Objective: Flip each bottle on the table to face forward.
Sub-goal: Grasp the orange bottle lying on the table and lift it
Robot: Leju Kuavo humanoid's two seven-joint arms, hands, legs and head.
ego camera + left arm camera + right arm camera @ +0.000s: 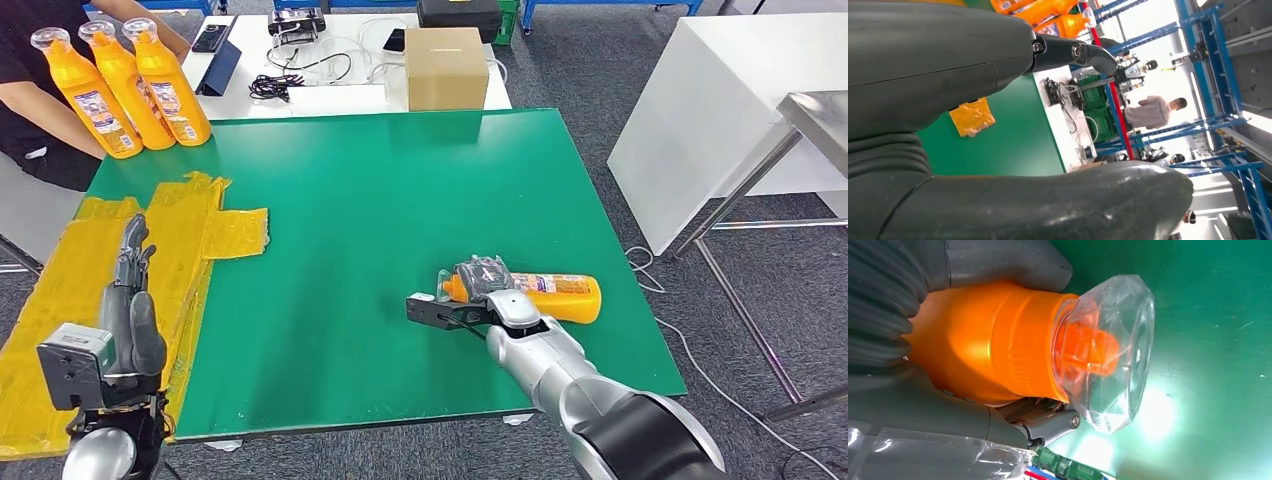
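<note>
An orange bottle with a clear faceted cap lies on its side on the green table, near the right front. My right hand grips its neck end; up close the right wrist view has the orange bottle held between the thumb and fingers. Three more orange bottles stand upright at the far left corner, also seen as bottles past my left hand. My left hand hovers over the yellow taped patch, fingers straight, holding nothing.
A person in black stands by the three bottles at the far left. A cardboard box, cables and devices sit on the white table behind. Yellow tape covers the table's left side. A white table and metal frame stand to the right.
</note>
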